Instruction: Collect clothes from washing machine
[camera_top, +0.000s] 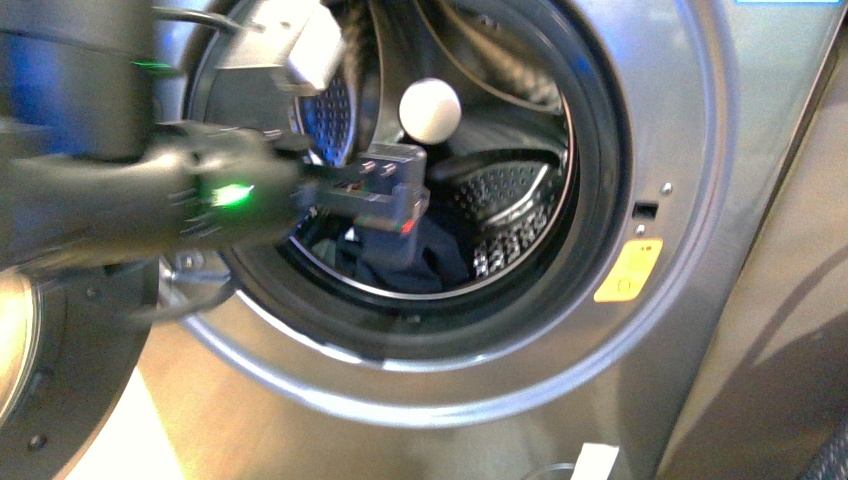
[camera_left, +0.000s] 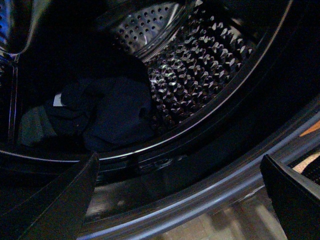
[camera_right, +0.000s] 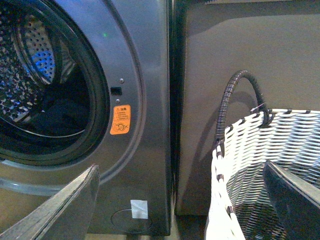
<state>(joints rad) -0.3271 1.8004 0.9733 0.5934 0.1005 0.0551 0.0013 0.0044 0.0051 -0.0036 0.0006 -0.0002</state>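
Note:
The washing machine (camera_top: 640, 130) is a grey front-loader with its round opening uncovered and the steel drum (camera_top: 515, 205) showing. The clothes (camera_top: 400, 268), a dark navy bundle, lie at the bottom of the drum. My left gripper (camera_top: 398, 200) is at the drum's mouth, just above the clothes and apart from them. In the left wrist view the clothes (camera_left: 112, 115) sit beyond the open left gripper (camera_left: 178, 167), which holds nothing. The right gripper (camera_right: 180, 172) is open and empty outside the washing machine (camera_right: 145, 90), between it and the basket. The clothes (camera_right: 60, 117) show dimly inside.
A woven white and grey basket (camera_right: 280, 145) with a dark handle stands right of the machine, against a brown wall. The open door (camera_top: 40, 390) hangs at lower left. A yellow sticker (camera_top: 628, 270) marks the front panel. A white round thing (camera_top: 430, 110) shows in the drum.

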